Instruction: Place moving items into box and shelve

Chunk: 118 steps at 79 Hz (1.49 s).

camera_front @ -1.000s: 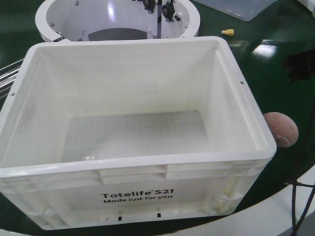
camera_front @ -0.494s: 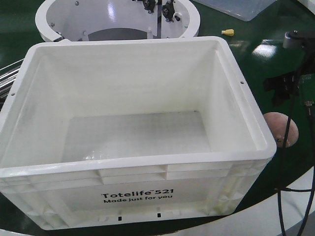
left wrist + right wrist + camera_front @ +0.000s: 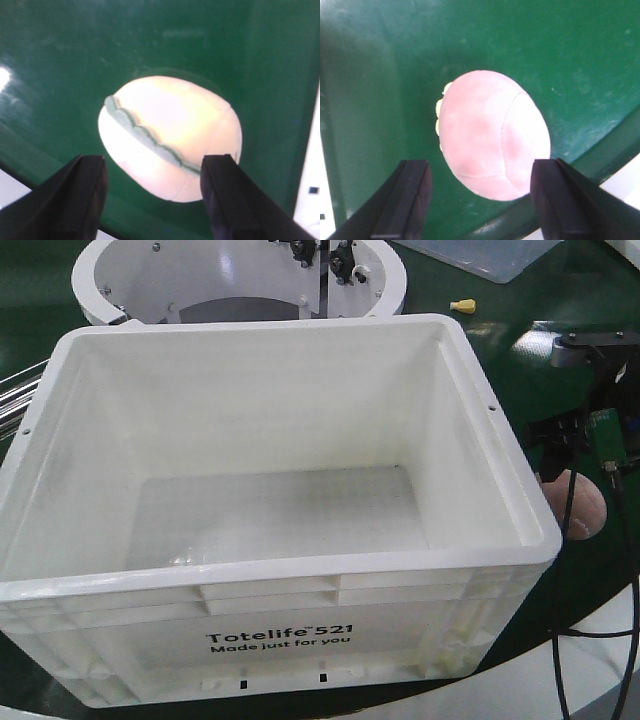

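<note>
Right gripper (image 3: 481, 175) has dropped in beside the box (image 3: 300, 575). Your jaws stand apart, straddling the pinkish-brown ball (image 3: 490, 135). Left gripper (image 3: 154, 170) is likewise apart over the cream lump (image 3: 170, 135). Box empty; both grasps look due.

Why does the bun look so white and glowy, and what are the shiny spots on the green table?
Left wrist view: the cream bun is overexposed, washed nearly white, and blurry. Right wrist view: the pink ball is bright and soft-focused too. Front view: white glare patches sit on the glossy green table.
</note>
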Available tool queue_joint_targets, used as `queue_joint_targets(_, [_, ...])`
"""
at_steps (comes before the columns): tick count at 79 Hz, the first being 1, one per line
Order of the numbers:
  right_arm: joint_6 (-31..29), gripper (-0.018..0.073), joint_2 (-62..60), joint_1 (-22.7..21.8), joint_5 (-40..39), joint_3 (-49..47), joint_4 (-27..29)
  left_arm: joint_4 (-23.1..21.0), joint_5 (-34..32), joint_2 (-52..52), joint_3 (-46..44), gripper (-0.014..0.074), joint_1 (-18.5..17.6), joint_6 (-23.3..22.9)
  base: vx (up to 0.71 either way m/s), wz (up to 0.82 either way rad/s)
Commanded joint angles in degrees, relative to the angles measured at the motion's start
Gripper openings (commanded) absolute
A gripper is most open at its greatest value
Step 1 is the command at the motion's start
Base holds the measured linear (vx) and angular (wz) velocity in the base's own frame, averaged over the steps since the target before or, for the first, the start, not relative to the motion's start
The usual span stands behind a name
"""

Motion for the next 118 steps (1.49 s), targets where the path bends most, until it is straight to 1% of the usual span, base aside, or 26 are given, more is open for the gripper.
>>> queue_joint_targets(1, [-0.88,0.0505,-1.78,-0.21,-1.05,-1.86,0.26,-1.05,0.21,-0.31,-1.33,0.0533,0.05,-0.06,0.0,0.0])
queue_joint_targets(5, [-1.09,0.0505,-1.32,-0.21,-1.16,-1.86,0.26,-2.35,0.21,0.68,-1.33,0.0533,0.05,0.24,0.0,0.0])
queue_joint_targets(8, [-1.14,0.0505,-1.0,-0.21,-1.21,-1.86,0.21,-3.65,0.15,1.3,-1.33,0.0533,0.05,1.42,0.0,0.0])
queue_joint_targets(15, [-1.14,0.0505,0.05,-0.21,-1.21,-1.86,0.2,-4.96,-0.48,3.04,-1.33,0.0533,0.05,2.34,0.0,0.0])
queue_joint_targets(33, [-1.14,0.0505,2.59,-0.21,-1.31,-1.86,0.54,-5.02,-0.85,7.47,-1.28,0.0531,0.05,2.41,0.0,0.0])
queue_joint_targets(39, [-1.14,0.0505,2.82,-0.21,-2.12,-1.86,0.54,-4.97,-0.79,8.15,-1.09,0.0505,0.05,2.41,0.0,0.0])
queue_joint_targets(42, [-1.14,0.0504,2.87,-0.21,-2.33,-1.86,0.54,-4.73,-0.94,8.2,-0.82,0.0478,0.05,2.41,0.0,0.0])
queue_joint_targets(46, [-1.14,0.0498,2.87,-0.21,-2.37,-1.86,0.54,-4.66,-1.19,8.43,-0.59,0.042,0.05,2.35,0.0,0.0])
queue_joint_targets(50, [-1.14,0.0483,2.87,-0.21,-2.37,-1.86,0.54,-4.32,-1.18,8.7,-0.59,0.034,0.05,2.35,0.0,0.0])
queue_joint_targets(51, [-1.14,0.0477,2.87,-0.21,-2.37,-1.86,0.44,-4.32,-1.05,8.7,-0.59,0.03,0.05,2.35,0.0,0.0])
queue_joint_targets(52, [-1.14,0.047,2.87,-0.21,-2.37,-1.86,0.44,-4.32,-1.05,8.7,-0.59,0.0286,0.05,2.35,0.0,0.0])
queue_joint_targets(54, [-1.14,0.0456,2.87,-0.21,-2.37,-1.86,0.3,-4.32,-0.99,8.76,-0.59,0.0228,0.05,2.35,0.0,0.0])
queue_joint_targets(56, [-1.14,0.0435,2.87,-0.21,-2.37,-1.86,0.17,-4.32,-0.92,8.76,-0.59,0.0184,0.05,2.35,0.0,0.0])
queue_joint_targets(59, [-1.03,0.0395,2.87,-0.21,-2.37,-1.86,-0.19,-4.26,-0.87,8.76,-0.59,0.0094,0.05,2.35,0.0,0.0])
queue_joint_targets(60, [-1.05,0.0388,2.87,-0.21,-2.37,-1.86,-0.19,-4.26,-0.87,8.76,-0.59,0.008,0.05,2.35,0.0,0.0])
queue_joint_targets(63, [-0.91,0.0347,2.87,-0.21,-2.32,-1.86,-0.52,-4.26,-0.81,8.76,-0.59,-0.0005,0.05,2.35,0.0,0.0])
queue_joint_targets(64, [-0.86,0.0329,2.94,-0.21,-2.32,-1.86,-0.66,-4.26,-0.81,8.76,-0.59,-0.001,0.05,2.45,0.0,0.0])
queue_joint_targets(77, [-0.62,0.0095,5.26,-0.21,-0.65,-1.86,-1.71,-3.25,-0.81,8.76,-0.59,-0.0009,0.05,2.45,0.0,0.0])
queue_joint_targets(78, [-0.62,0.0074,5.57,-0.21,-0.53,-1.86,-1.71,-2.97,-0.76,8.76,-0.59,-0.0008,0.05,2.45,0.0,0.0])
queue_joint_targets(79, [-0.62,0.0021,6.2,-0.21,-0.53,-1.86,-1.77,-2.24,-0.76,8.71,-0.74,-0.0008,0.05,2.32,0.0,0.0])
queue_joint_targets(80, [-0.62,-0.0008,6.52,-0.21,-0.53,-1.86,-1.77,-2.0,-0.7,8.71,-0.74,-0.0008,0.05,2.24,0.0,0.0])
queue_joint_targets(81, [-0.62,-0.0017,6.63,-0.21,-0.48,-1.86,-1.77,-1.72,-0.7,8.65,-0.79,-0.0008,0.05,2.03,0.0,0.0])
queue_joint_targets(92, [-0.62,-0.0013,7.17,-0.21,-1.57,-1.86,-2.35,2.82,-0.85,7.26,-0.76,-0.0006,0.05,-2.13,0.0,0.0])
queue_joint_targets(96, [-0.62,-0.0013,6.88,-0.21,-1.64,-1.86,-2.99,3.86,-0.97,6.27,-0.76,-0.0006,0.05,-2.58,0.0,0.0])
queue_joint_targets(109, [-0.62,-0.001,3.56,-0.21,-1.75,-1.92,-3.27,4.03,-1.29,1.53,-0.86,-0.0006,0.05,-2.64,0.0,0.0])
queue_joint_targets(118, [0.0,-0.001,-0.13,-0.21,-2.76,-1.92,-5.18,4.09,-0.88,-3.27,-1.5,-0.0006,0.05,-3.32,0.0,0.0])
